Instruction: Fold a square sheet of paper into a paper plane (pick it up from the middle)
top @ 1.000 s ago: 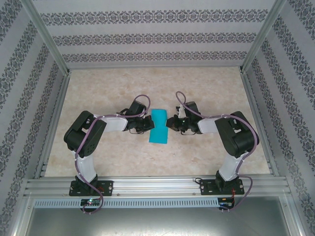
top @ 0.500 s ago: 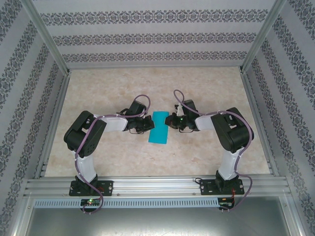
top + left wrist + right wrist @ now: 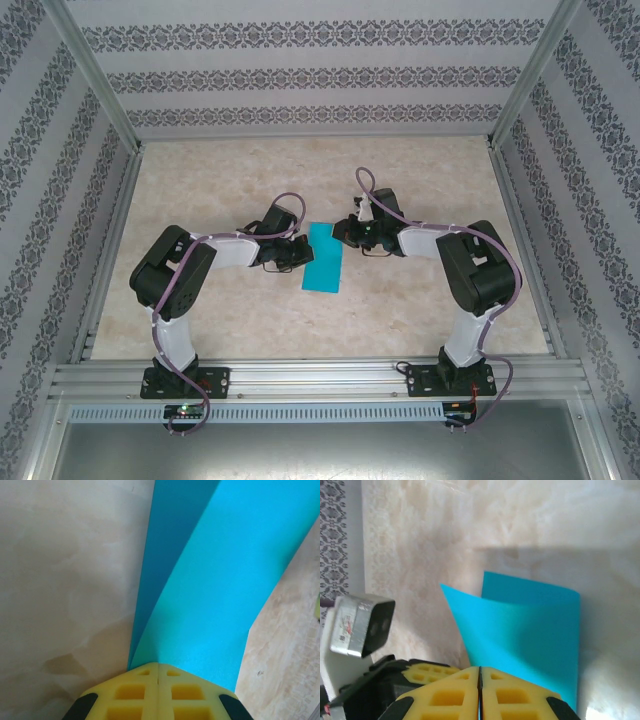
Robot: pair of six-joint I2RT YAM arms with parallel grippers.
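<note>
The square sheet of paper (image 3: 322,258) is lying mid-table as a half-width strip, its top layer lifting off the bottom one, so approx. the first fold is being made, w/ nose, wings & centre crease all still waiting. The left gripper (image 3: 292,256) & right gripper (image 3: 345,236) are sitting at its opposite edges, yellow fingers pressing together, prob. pinching the paper. A marble-look table (image 3: 430,170) is carrying it all, w/ patterned wallpaper walls (image 3: 300,70) & an alu frame (image 3: 320,375) enclosing the cell.
</note>
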